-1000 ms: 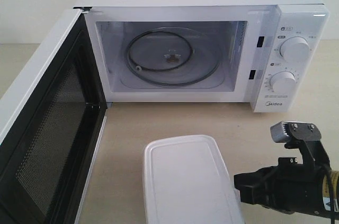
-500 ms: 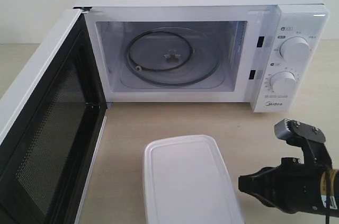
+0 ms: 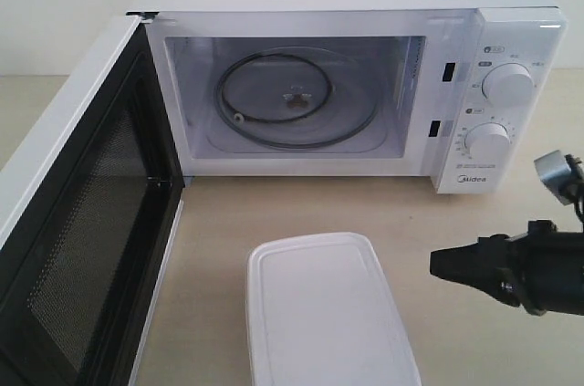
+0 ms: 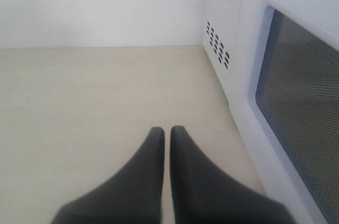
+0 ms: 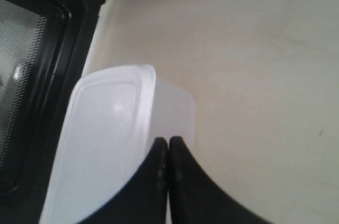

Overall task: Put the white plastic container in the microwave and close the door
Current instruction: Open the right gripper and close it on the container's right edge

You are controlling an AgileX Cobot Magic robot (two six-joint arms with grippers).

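Observation:
The white plastic container [image 3: 324, 311] lies flat on the tabletop in front of the microwave [image 3: 356, 85], lid on. The microwave's door [image 3: 78, 222] hangs wide open at the left, its black mesh inner face showing, and the glass turntable [image 3: 297, 99] is bare. My right gripper [image 3: 436, 265] is shut and empty, hovering to the right of the container, tips pointing at its side. The right wrist view shows those tips [image 5: 168, 141] just over the container's [image 5: 106, 128] near edge. My left gripper [image 4: 166, 131] is shut above bare table beside the door's outer window [image 4: 302, 102]; the exterior view does not show it.
Two round knobs [image 3: 507, 85] sit on the microwave's right panel. The beige table [image 3: 274, 208] runs between the oven and the container. A pale wall stands behind the microwave. Vent holes [image 4: 217, 45] show on the oven's side.
My right gripper has drawn back to the right and risen a little, away from the container. The container, door and microwave have not moved.

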